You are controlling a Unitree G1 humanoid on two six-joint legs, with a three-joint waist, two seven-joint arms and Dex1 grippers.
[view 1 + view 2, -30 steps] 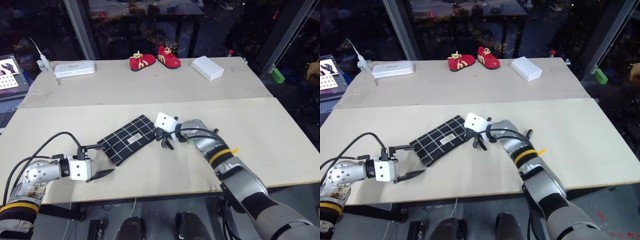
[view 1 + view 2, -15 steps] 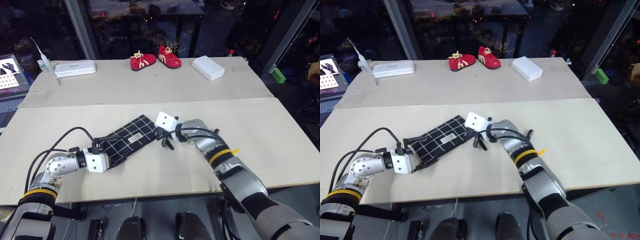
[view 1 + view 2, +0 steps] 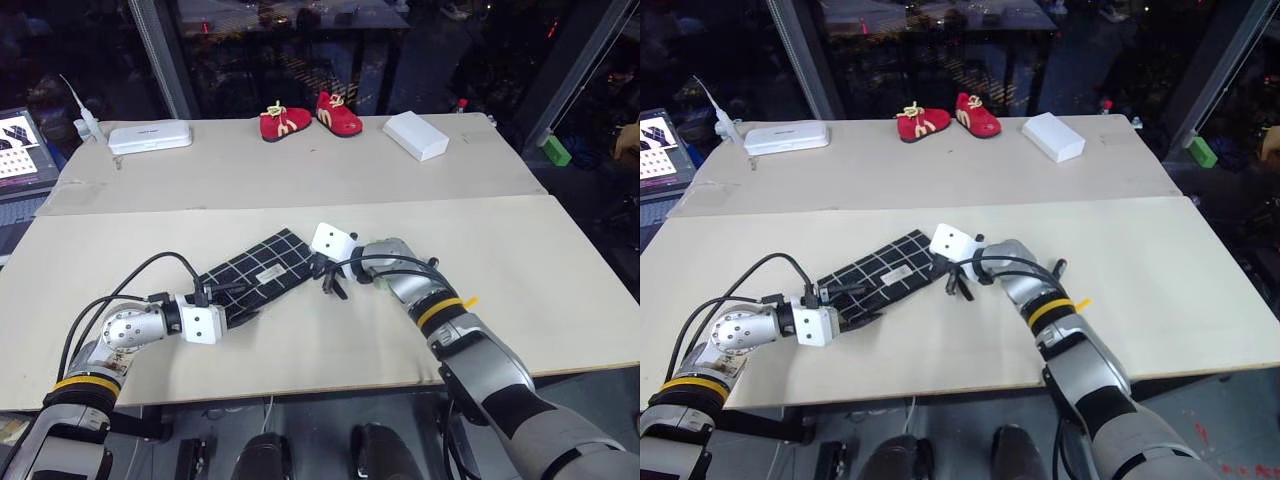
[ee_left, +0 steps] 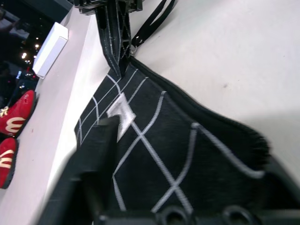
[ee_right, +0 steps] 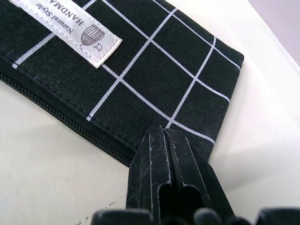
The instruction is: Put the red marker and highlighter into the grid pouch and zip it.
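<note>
The grid pouch (image 3: 262, 272) lies flat and slanted on the near table board, black with white lines and a white label (image 5: 70, 32). My left gripper (image 3: 232, 303) is at its near left end, fingers (image 4: 89, 164) closing over that corner of fabric (image 4: 164, 154). At the pouch's far right end my right gripper (image 3: 330, 280) is shut, its tips (image 5: 161, 133) against the zipper edge. Whether they pinch the zipper pull is hidden. The zipper line (image 5: 61, 117) looks closed. The red marker and the highlighter are mostly hidden under my right arm.
On the far board stand a pair of red shoes (image 3: 310, 117), a white box (image 3: 414, 135) and a white case (image 3: 150, 136). A green block (image 3: 555, 150) sits off the right edge, and a laptop (image 3: 20, 145) at the far left.
My left gripper has moved right to the pouch's near end, and its fingers are closing over that corner. The right arm and the pouch have stayed put.
</note>
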